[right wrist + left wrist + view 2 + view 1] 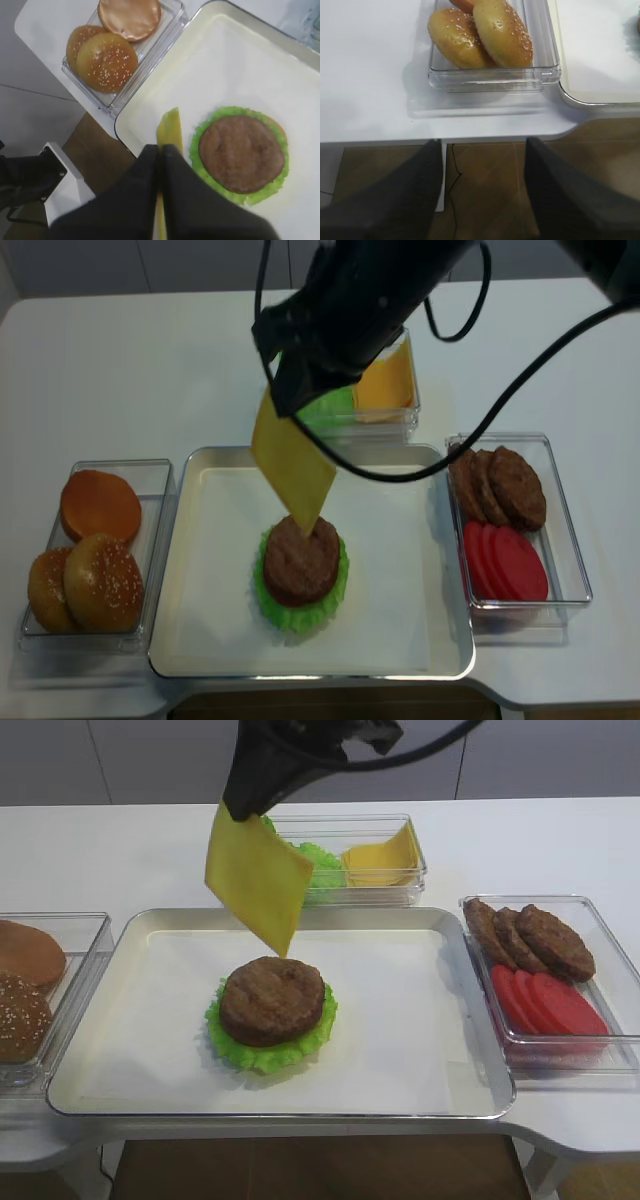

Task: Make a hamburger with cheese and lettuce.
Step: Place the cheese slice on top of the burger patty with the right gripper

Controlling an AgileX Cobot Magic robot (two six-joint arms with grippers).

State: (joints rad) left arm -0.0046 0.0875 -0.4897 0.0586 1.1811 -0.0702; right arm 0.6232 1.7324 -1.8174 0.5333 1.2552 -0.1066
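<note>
Cheese step: the right tool [161, 150] pinches the cheese [258, 875] above the hamburger [271, 1012] mid-desk; next, lower and centre it, then release. The left tool [482, 165] is spread empty near the desk's front-left edge

hamburger [272, 999] on lettuce [228, 1038], in tray [420, 1020]

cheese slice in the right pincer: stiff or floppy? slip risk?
Probably fairly stiff: the cheese, pinched at one corner by the right pincer, hangs flat without drooping or curling. Likely light, since one corner grip carries it. It may swing or twist when lowered onto the hamburger, as nothing else steadies it.
</note>
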